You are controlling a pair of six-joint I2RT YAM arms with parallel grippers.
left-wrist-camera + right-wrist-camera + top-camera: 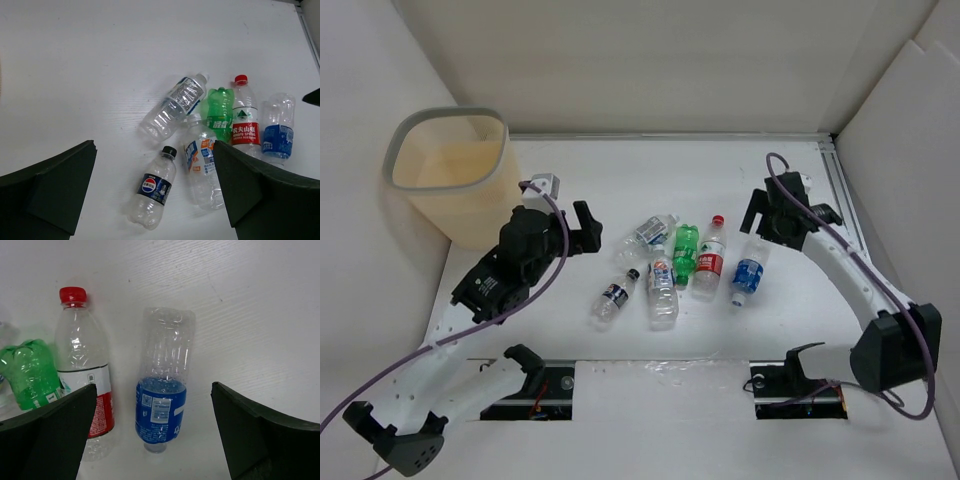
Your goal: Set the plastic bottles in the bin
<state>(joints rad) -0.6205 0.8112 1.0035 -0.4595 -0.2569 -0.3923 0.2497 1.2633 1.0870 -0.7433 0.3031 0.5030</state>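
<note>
Six plastic bottles lie grouped mid-table: a green one [685, 251], a red-capped, red-labelled one [710, 257], a blue-labelled one [748, 272], a dark-labelled black-capped one [614, 296], and two clear ones [661, 290] [647, 233]. The beige bin [451, 178] stands at the far left. My left gripper [587, 230] is open and empty, left of the bottles; in the left wrist view the dark-labelled bottle [153, 187] lies between its fingers. My right gripper [790, 215] is open and empty, above the blue-labelled bottle [163, 385], with the red-capped bottle [83, 371] beside it.
White walls close in the table at the back and right. A metal rail [844, 196] runs along the right edge. Two cut-outs with arm mounts [798, 388] sit at the near edge.
</note>
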